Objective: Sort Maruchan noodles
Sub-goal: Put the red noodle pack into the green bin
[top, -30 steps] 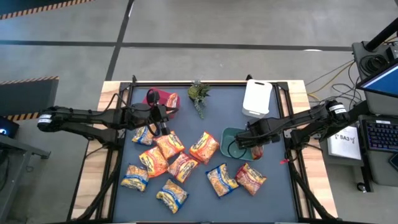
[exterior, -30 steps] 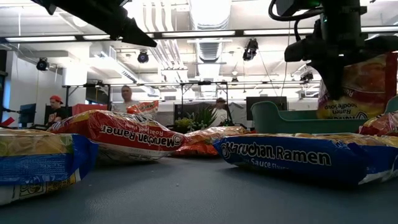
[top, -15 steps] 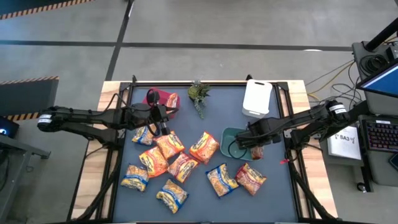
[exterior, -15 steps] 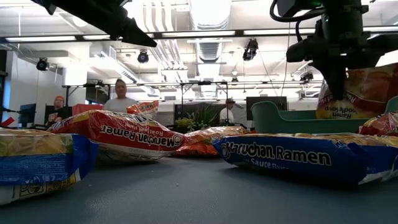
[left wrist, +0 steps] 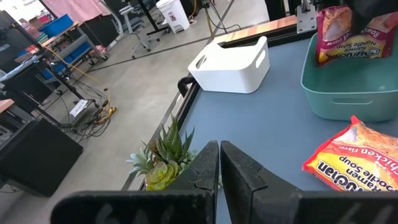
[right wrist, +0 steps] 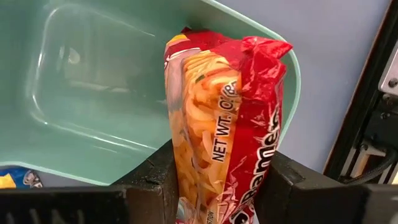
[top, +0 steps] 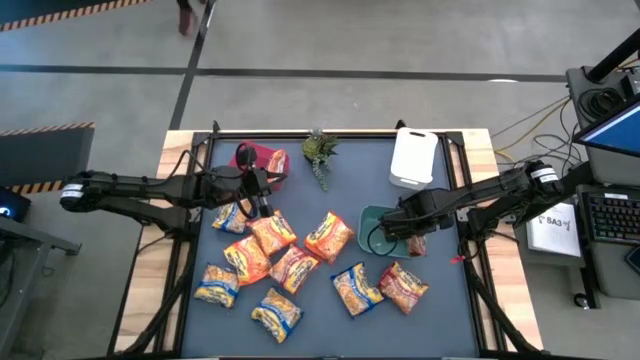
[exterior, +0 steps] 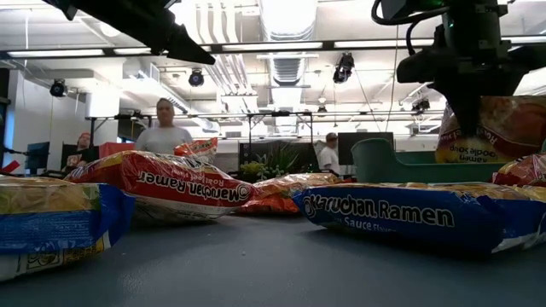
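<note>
Several Maruchan noodles packets (top: 285,265) in orange, red and yellow-blue lie flat on the dark table top; in the low view a blue one (exterior: 409,213) and a red one (exterior: 162,183) lie nearest. My right gripper (top: 410,238) points down over the teal bin (top: 372,222), shut on a red packet (right wrist: 224,118). My left gripper (top: 262,205) hovers shut above the left packets and holds nothing; its fingers (left wrist: 219,168) show closed together. My right gripper pinches the red packet's two flat faces (right wrist: 214,168) between its two fingers (right wrist: 155,183), coming from above and pointing down. The packet hangs upright below the fingers (exterior: 495,128), its lower end down by the teal bin's rim (exterior: 392,149). I cannot tell whether it touches the bin.
A white bin (top: 412,157) stands at the far right, a small green plant (top: 320,152) at the far middle, and a red container (top: 258,158) at the far left. Black frame rails run along the table's sides. People stand in the room behind.
The red packet below my right gripper has shifted a little in the hold: in the low view its upper part shows lower than before and it has turned slightly. Both arms have kept their places.
</note>
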Controlling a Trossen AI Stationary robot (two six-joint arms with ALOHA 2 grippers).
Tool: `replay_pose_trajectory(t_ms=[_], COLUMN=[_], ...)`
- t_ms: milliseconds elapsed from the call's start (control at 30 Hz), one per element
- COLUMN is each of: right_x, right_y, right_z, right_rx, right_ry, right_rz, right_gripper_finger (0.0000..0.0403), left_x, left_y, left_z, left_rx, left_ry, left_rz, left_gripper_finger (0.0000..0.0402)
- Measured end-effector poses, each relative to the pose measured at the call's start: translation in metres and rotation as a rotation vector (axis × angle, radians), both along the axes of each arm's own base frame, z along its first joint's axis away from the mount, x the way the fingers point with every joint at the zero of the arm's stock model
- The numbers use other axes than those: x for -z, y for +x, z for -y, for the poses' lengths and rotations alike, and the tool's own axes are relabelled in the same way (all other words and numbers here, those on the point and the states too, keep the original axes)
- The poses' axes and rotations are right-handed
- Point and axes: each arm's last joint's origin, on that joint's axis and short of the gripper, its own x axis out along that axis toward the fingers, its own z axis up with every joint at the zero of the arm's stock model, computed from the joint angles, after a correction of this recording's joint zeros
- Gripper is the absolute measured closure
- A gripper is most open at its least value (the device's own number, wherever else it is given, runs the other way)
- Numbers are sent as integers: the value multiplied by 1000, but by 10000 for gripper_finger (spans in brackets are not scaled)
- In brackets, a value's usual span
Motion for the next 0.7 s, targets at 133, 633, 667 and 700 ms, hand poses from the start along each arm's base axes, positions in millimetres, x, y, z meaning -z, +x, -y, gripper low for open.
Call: replay_pose_trajectory(t_ms=[133,633,667,700], right_x=[0,-2,-2,-3], right_y=[0,-10,-10,-11], right_z=[0,2,2,2], right_rx=[20,29,28,27], right_ry=[-2,-20,-21,-20], right_rz=[1,-95,-98,-95], right_gripper_finger=[251,173,174,175], left_x=[0,0,0,0], left_y=[0,0,0,0], left_z=[0,0,0,0], left_rx=[0,0,0,0], left_ry=[0,0,0,0], left_rz=[0,-1,-1,0], left_gripper_finger=[402,402,402,402])
